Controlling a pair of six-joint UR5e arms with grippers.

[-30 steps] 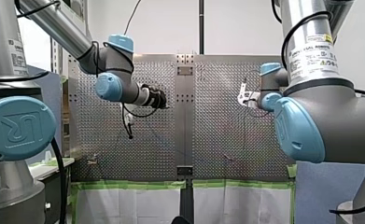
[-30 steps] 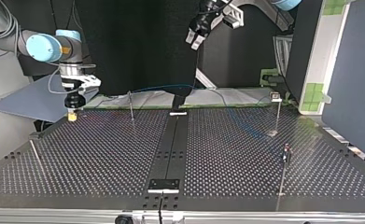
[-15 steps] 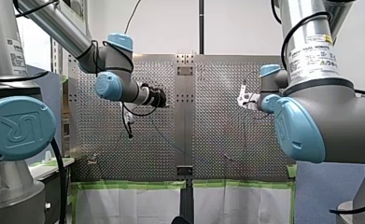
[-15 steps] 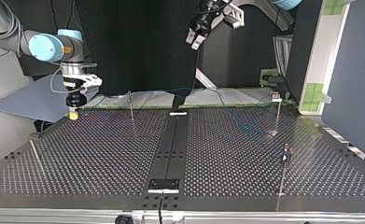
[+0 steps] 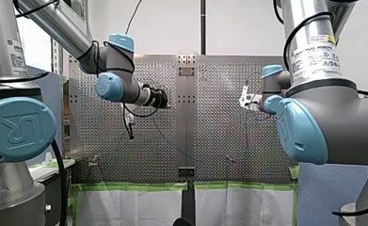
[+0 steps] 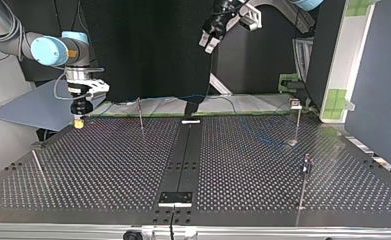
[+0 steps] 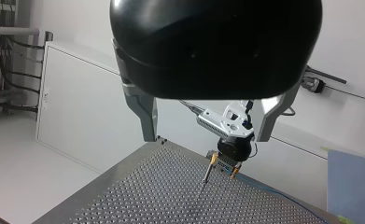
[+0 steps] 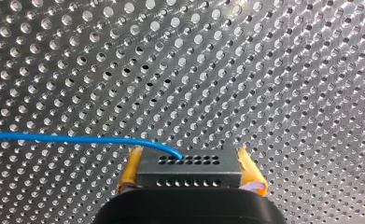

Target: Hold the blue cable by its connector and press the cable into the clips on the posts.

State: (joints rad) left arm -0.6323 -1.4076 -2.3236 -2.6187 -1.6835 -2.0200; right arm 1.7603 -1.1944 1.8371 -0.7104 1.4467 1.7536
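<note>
blue cable (image 8: 77, 139) sagged lower, right claw (image 8: 190, 161) gripping connector (image 8: 189, 172), left claw (image 7: 207, 135) spread

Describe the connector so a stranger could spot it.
Find my right gripper, low over the perforated table at the top view's left. Between its yellow pads sits the connector: a grey block with rows of holes, the blue cable leaving it.

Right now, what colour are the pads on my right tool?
Yellow pads, shut on the grey perforated connector; right wrist view shows them best.
</note>
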